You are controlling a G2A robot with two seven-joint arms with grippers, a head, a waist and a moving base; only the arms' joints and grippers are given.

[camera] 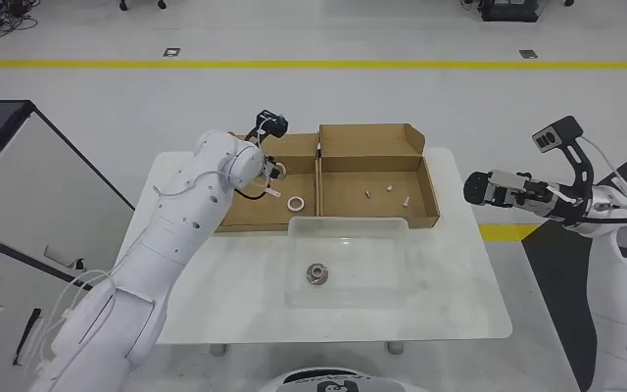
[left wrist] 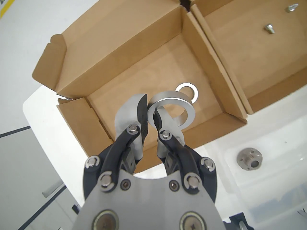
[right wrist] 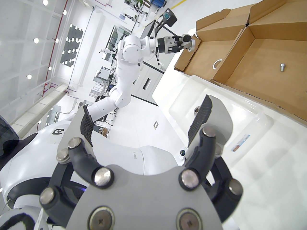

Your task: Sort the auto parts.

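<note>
My left gripper point(left wrist: 150, 114) is shut on the wall of a wide metal ring point(left wrist: 173, 105), one finger inside it and one outside. It holds the ring above the left cardboard box point(left wrist: 124, 48). A flatter ring point(left wrist: 187, 90) lies on that box's floor point(camera: 296, 204). The right cardboard box point(camera: 427, 186) holds a few small bolts point(camera: 389, 187) point(left wrist: 269, 28). A flanged metal hub point(camera: 316, 274) point(left wrist: 249, 160) sits in the clear plastic tray point(camera: 387, 230). My right gripper point(right wrist: 146, 107) point(camera: 475, 188) is open and holds nothing, off the table's right edge.
The two boxes stand side by side at the back of the white table point(camera: 460, 294), with the tray just in front of them. Both boxes have raised flaps at the back. A grey cabinet point(camera: 39, 196) stands to the left of the table.
</note>
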